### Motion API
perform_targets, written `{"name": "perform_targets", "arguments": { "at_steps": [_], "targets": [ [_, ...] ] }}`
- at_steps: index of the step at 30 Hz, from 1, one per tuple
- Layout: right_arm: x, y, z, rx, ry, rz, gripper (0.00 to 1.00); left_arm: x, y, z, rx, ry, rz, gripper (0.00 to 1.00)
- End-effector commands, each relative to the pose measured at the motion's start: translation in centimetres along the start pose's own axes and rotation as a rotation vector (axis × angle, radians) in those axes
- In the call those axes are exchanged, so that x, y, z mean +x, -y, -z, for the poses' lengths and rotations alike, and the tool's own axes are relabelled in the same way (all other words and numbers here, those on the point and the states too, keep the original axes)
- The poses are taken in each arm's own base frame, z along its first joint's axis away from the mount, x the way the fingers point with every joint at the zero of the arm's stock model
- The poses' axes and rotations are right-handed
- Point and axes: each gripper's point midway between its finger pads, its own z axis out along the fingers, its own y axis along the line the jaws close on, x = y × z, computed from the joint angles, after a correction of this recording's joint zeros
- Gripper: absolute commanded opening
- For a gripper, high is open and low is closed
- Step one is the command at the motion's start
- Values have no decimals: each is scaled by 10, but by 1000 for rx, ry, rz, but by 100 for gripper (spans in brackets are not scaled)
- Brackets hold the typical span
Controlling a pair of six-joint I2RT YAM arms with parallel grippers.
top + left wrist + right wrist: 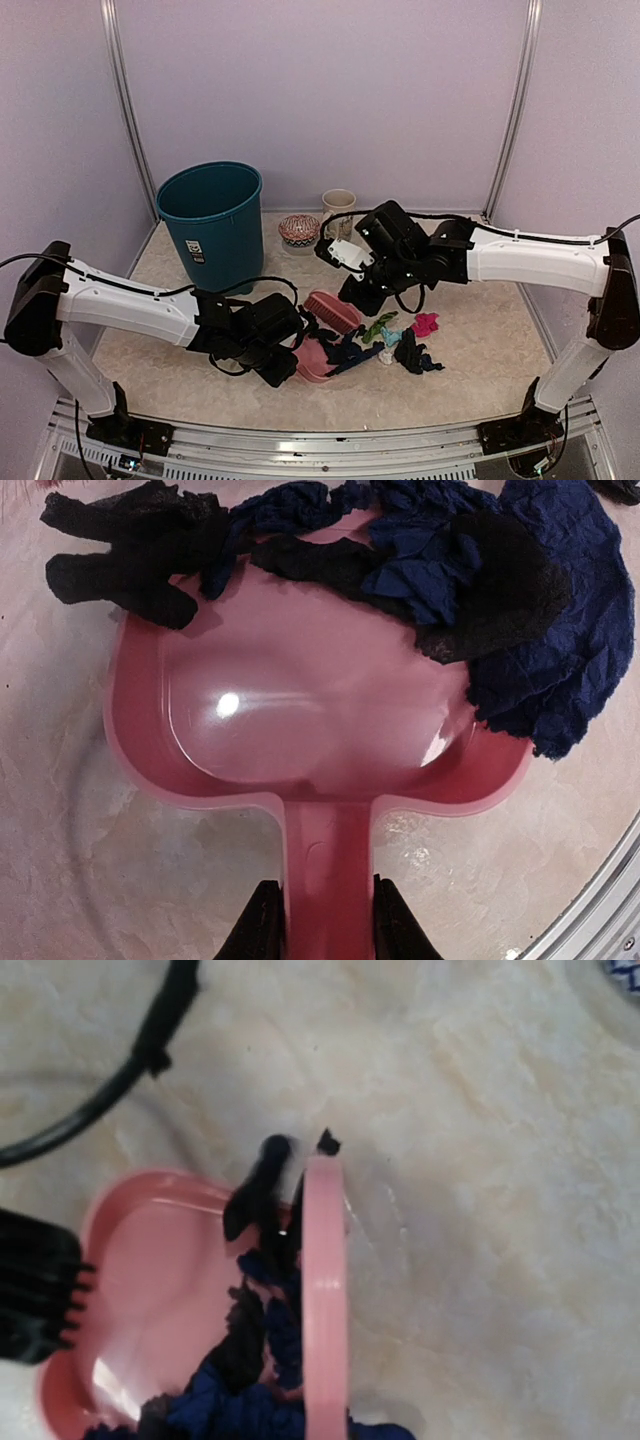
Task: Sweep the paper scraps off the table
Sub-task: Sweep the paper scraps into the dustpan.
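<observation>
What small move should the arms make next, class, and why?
Probably a short brush stroke into the dustpan: black and navy paper scraps lie only across its front lip, the pan's floor is bare, and the left gripper grips its handle.

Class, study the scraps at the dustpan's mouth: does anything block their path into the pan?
Nothing visible does. The paper scraps drape over the front lip of the dustpan, whose floor behind them is bare; the brush sits on their other side.

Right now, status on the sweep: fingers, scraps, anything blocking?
Left fingers shut on dustpan handle; right fingers shut on brush. Paper scraps piled at dustpan mouth, more loose on table. Bin, bowl, cup stand behind, clear of the sweep.
</observation>
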Motion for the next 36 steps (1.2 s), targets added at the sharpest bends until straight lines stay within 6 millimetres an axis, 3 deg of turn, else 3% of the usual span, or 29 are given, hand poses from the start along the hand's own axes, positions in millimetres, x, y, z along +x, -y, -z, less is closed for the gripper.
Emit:
{"name": "perform_targets", "arguments": {
  "at_steps": [1, 7, 11, 18, 27, 31, 36],
  "targets": [
    [-1, 3, 27, 29, 29, -31, 0, -30, 1, -6, 12, 106, 38, 0],
    [-7, 30, 56, 185, 87, -41, 0, -28, 0, -5, 10, 107, 37, 0],
    [-17, 45, 59, 270, 156, -9, 0, -27, 0, -4, 10, 107, 39, 0],
    [-42, 35, 20, 248, 257, 204, 0, -27, 0, -2, 15, 110, 43, 0],
    [-27, 7, -38, 105, 274, 409, 0, -25, 1, -1, 25, 118, 46, 0],
    [-17, -3, -45, 41, 253, 418, 0, -24, 1, -2, 25, 112, 42, 0],
    [-1, -9, -38, 9, 230, 405, 0, -21, 0, -4, 21, 99, 37, 0]
  ]
}}
